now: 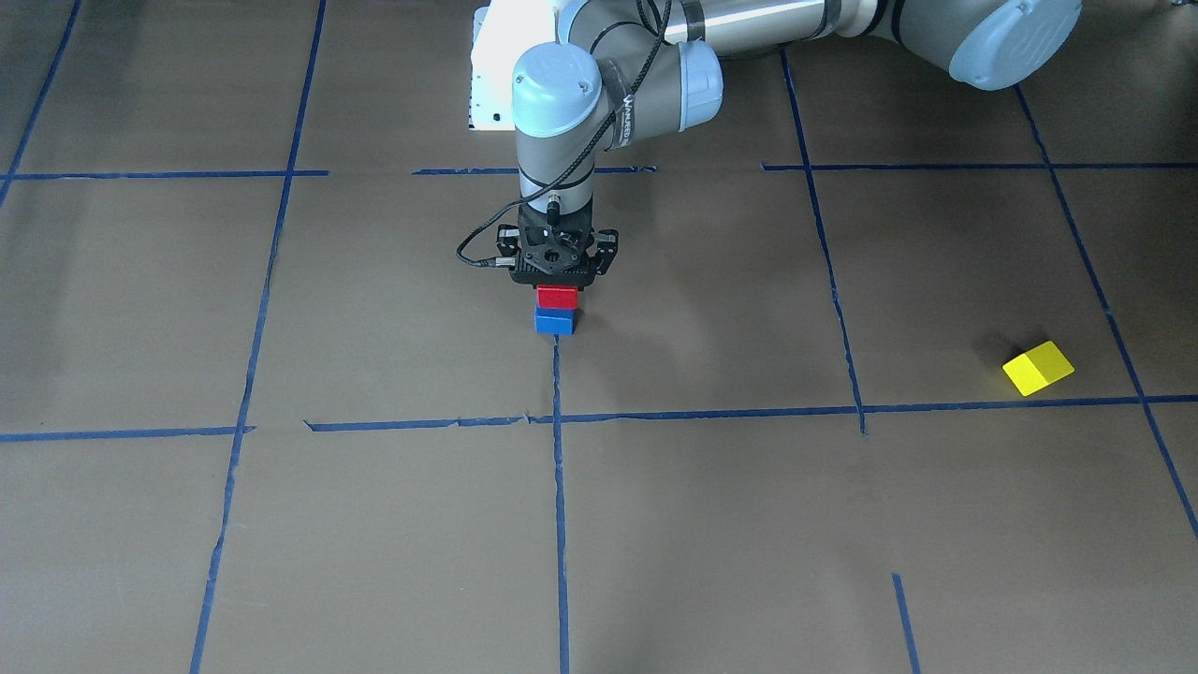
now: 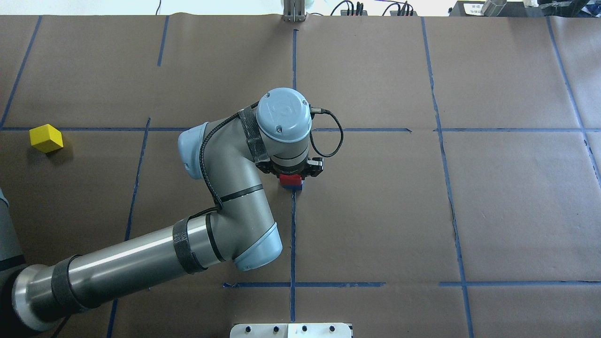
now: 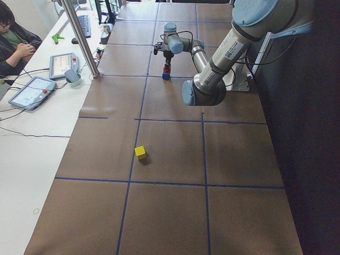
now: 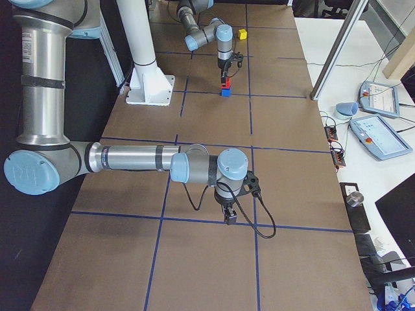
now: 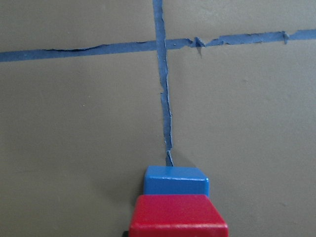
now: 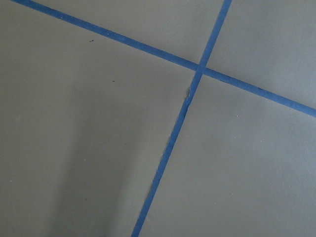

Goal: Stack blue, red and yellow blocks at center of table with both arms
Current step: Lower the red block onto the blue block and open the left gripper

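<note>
**Red on blue, yellow apart**

Your bench (image 1: 842, 543) carries everything. The left arm (image 2: 141, 258) reaches in from the overhead view's lower left, its left gripper (image 1: 557, 284) over the red block (image 1: 558, 298), fingertips hidden: clamped or loose, you cannot tell. The right gripper (image 4: 229, 217), low in the right-side view, is empty, but whether it is open or closed is equally unreadable. Red rests on the blue block (image 1: 555, 323) mid-frame; the yellow block (image 1: 1038, 368) lies far right in the front view.

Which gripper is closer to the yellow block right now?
Left. The left gripper is at the centre stack, the yellow block off toward the robot's left. The right gripper hangs over the table's right end, the stack lying between it and the block.
</note>
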`<state>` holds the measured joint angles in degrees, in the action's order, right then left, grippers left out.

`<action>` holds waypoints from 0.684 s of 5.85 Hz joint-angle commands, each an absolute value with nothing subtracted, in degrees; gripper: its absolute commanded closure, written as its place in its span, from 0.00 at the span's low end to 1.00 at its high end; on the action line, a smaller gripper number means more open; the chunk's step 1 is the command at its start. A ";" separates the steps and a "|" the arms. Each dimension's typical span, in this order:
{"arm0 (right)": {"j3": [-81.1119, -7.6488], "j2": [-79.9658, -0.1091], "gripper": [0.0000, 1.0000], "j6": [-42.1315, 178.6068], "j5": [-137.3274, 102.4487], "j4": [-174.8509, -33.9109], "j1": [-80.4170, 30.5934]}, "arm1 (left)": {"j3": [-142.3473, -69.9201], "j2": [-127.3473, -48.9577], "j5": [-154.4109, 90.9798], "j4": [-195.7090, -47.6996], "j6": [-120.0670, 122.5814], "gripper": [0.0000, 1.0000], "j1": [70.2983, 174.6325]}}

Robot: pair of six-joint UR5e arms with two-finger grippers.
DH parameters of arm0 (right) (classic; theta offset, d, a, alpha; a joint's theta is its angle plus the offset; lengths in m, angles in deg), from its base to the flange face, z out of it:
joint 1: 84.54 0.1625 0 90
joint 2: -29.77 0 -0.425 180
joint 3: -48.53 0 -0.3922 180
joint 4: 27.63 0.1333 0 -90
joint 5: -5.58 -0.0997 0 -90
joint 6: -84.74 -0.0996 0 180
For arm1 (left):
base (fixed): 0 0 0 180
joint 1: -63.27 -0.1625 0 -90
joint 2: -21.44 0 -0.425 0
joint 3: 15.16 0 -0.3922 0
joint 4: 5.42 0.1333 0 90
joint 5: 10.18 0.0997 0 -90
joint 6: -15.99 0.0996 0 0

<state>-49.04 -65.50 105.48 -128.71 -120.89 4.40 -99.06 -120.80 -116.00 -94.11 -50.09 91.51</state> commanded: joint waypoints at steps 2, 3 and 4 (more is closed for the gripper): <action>-49.03 -65.50 0.00 105.48 -128.71 -120.89 4.40 | -99.01 -120.85 -116.00 -94.11 -50.11 0.76 91.57; -49.03 -65.50 0.00 105.48 -128.71 -120.89 4.40 | -98.84 -120.68 -115.83 -97.50 -50.02 0.33 91.66; -49.03 -65.50 0.00 105.48 -128.71 -120.89 4.40 | -96.14 -120.76 -115.57 -101.10 -50.11 0.06 91.66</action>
<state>-49.03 -65.50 105.48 -128.71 -120.89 4.40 -98.08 -120.76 -115.79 -97.78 -50.07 91.63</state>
